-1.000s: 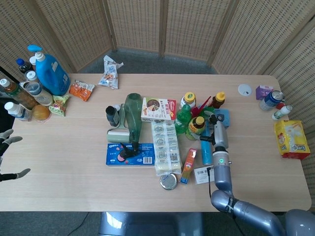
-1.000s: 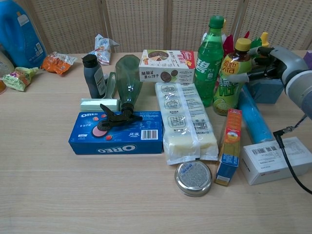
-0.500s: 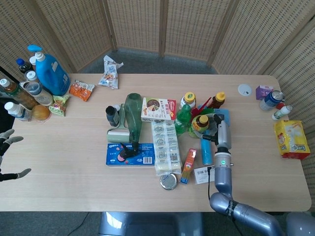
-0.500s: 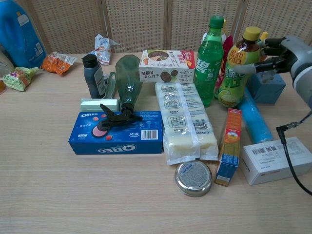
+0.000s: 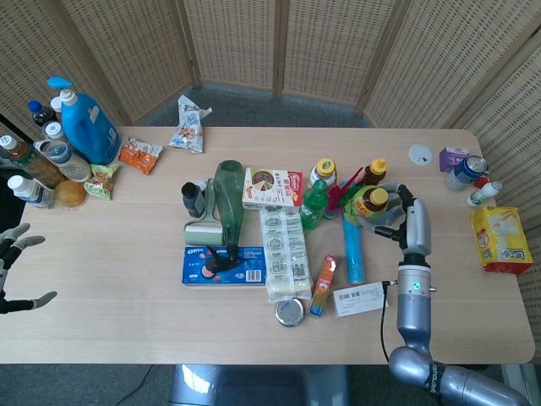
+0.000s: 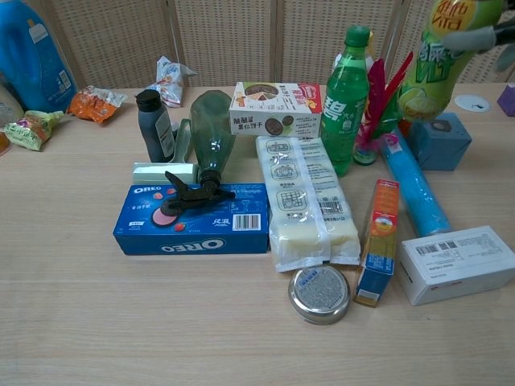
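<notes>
Aloft: the right hand (image 5: 404, 222) grips a yellow-capped drink bottle (image 5: 369, 205) clear of the table (image 5: 127, 279), bare wood open to its right.
Just beside its fingers stand the blue box (image 6: 438, 141) and red-leafed item (image 6: 380, 96); the green bottle (image 6: 346, 100) and blue tube (image 6: 414, 183) crowd near. An Oreo box (image 6: 191, 219) lies further off. The left hand (image 5: 15, 269), fingers spread and holding nothing, hovers at the table's edge.

blue cookie box (image 6: 191, 219): "OREO" on top + front, barcode | white carton (image 6: 459, 263): barcode, txt too small | green bottle (image 6: 345, 100) + lifted drink bottle (image 6: 438, 56): Chinese chars, not legible | cookie carton (image 6: 276, 108): Chinese txt
</notes>
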Available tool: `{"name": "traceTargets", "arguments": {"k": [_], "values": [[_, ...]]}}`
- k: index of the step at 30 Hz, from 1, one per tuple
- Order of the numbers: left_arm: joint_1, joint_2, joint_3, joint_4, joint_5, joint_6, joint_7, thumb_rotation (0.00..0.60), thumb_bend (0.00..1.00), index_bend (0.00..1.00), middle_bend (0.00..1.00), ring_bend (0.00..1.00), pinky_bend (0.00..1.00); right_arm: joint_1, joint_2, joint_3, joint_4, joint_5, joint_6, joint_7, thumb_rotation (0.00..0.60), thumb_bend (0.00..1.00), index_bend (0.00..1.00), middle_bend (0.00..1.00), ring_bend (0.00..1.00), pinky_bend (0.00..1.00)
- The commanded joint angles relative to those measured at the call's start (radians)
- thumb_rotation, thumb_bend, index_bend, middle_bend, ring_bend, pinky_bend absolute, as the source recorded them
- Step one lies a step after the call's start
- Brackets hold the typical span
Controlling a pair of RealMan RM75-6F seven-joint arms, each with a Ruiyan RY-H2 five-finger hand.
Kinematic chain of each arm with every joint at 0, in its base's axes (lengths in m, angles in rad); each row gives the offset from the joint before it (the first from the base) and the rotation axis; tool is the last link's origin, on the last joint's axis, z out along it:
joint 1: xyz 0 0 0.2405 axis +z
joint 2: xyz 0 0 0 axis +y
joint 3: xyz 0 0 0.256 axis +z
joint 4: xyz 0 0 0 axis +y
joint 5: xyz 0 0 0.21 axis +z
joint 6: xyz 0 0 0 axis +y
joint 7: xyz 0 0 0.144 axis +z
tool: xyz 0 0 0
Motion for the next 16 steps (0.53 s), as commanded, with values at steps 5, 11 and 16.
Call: {"name": "traceTargets", "arguments": {"k": [5, 11, 16], "values": [[-0.001, 0.001, 0.002, 0.0, 0.004, -0.001, -0.003, 0.6, 0.0, 0.22, 0.0, 0.0, 0.0, -0.032, 0.126, 0.05, -0.21, -0.026, 0.069, -0.08, 0.6, 0.0, 0.5, 0.8, 0.54, 0.66], [0.0, 0.003, 0.003, -0.001, 0.01, 0.001, -0.007, 0.6, 0.0, 0.22, 0.0, 0.0, 0.0, -0.027, 0.171, 0.07, -0.326, -0.036, 0.112, -0.143, 0.6, 0.0, 0.5, 0.8, 0.54, 0.66], [0.001, 0.004, 0.004, 0.0, 0.013, 0.002, -0.011, 0.6, 0.0, 0.22, 0.0, 0.0, 0.0, -0.019, 0.188, 0.074, -0.384, -0.034, 0.135, -0.173, 0.6, 0.0, 0.5, 0.8, 0.54, 0.66]]}}
